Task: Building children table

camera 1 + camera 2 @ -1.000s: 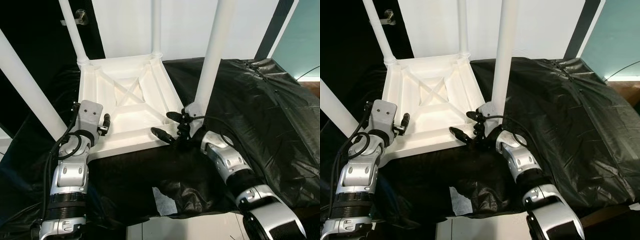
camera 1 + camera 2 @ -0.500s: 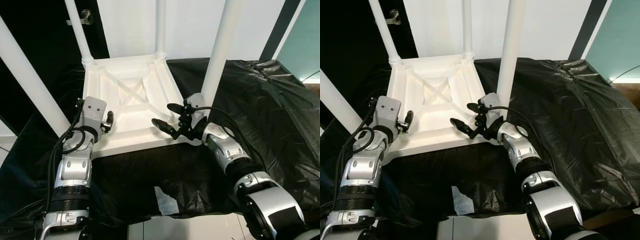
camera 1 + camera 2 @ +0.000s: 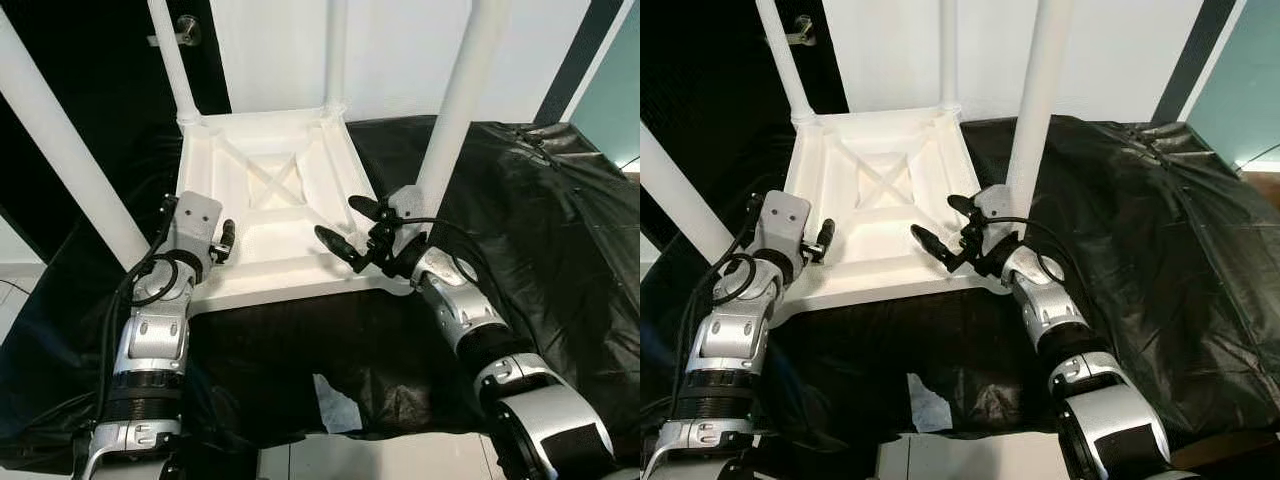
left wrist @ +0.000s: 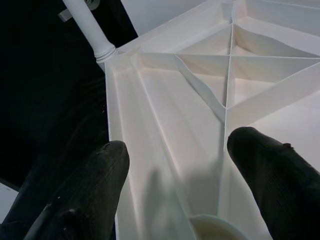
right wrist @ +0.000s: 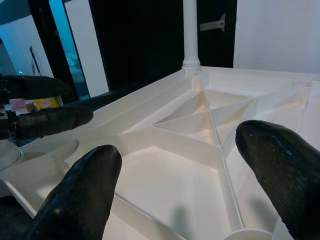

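White plastic table (image 3: 270, 215), upside down on black sheeting (image 3: 540, 230), legs pointing up.

We see its ribbed underside forming shallow compartments, nothing in them. At the table's near-left corner our left gripper (image 3: 222, 243) hovers, fingers apart; at its near-right corner, beside one upright leg (image 3: 455, 110), our right gripper (image 3: 352, 228) spreads wide above the ribs.

Both head cameras look steeply down from above onto the overturned white plastic table (image 3: 262, 205) with ribbed underside, set slightly apart sideways. Each wrist camera sits low and close over that underside, looking along its black fingers toward the far corner leg (image 5: 190, 35), sharing the crossed ribs (image 4: 227, 75).
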Motion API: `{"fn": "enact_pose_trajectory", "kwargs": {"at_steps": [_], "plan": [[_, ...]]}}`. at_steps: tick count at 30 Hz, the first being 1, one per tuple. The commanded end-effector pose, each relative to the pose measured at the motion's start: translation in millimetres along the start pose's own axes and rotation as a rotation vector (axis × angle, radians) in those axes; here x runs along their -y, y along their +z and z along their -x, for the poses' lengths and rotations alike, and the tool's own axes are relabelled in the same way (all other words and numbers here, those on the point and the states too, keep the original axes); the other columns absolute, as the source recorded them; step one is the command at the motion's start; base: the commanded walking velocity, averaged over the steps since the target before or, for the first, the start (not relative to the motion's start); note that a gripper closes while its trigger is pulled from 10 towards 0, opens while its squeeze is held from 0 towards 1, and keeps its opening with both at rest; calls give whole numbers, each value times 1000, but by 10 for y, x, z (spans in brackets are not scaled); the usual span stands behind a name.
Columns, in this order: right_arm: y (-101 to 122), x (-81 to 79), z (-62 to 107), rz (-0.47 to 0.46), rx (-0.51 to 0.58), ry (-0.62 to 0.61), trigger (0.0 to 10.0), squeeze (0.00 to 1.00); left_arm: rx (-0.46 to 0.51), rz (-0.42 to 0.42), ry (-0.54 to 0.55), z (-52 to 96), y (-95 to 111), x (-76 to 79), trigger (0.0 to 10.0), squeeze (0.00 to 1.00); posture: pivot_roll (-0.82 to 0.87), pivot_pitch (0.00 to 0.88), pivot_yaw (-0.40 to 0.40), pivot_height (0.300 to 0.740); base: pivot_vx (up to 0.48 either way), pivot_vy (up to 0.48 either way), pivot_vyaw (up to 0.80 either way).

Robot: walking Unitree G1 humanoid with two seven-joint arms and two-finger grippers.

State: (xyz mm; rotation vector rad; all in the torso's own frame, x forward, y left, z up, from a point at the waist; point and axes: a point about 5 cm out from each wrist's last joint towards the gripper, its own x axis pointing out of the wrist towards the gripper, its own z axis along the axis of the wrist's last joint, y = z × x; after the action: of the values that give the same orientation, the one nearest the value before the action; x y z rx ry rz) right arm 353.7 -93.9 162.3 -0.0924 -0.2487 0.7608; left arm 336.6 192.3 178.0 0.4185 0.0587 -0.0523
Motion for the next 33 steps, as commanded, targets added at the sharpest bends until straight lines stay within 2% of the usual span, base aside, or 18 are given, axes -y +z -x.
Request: {"fn": "enact_pose_trajectory", "kwargs": {"at_steps": [1,6,14,19,20,25,33], "plan": [[-99,341,354,6,-50,-172,10000,0,-79,-31,259,99,-184,-394,10000,0,42,0,-28,740,0,0,0],[-59,242,443,49,-19,-194,10000,0,-89,-39,268,142,-221,-445,10000,0,40,0,-36,740,0,0,0],[19,125,524,55,23,-254,10000,0,-67,-53,254,168,-206,-424,10000,0,38,0,-43,740,0,0,0],[54,158,573,89,25,-317,10000,0,-65,-47,243,158,-199,-395,10000,0,38,0,-43,740,0,0,0],[93,202,620,107,33,-375,10000,0,-53,-48,228,143,-176,-363,10000,0,32,0,-38,740,0,0,0],[146,316,729,139,34,-489,10000,0,-29,-38,191,90,-112,-288,10000,0,11,0,-17,740,0,0,0],[203,412,877,179,14,-600,10000,0,0,-48,126,4,-30,-149,10000,0,-21,0,9,740,0,0,0]]}}
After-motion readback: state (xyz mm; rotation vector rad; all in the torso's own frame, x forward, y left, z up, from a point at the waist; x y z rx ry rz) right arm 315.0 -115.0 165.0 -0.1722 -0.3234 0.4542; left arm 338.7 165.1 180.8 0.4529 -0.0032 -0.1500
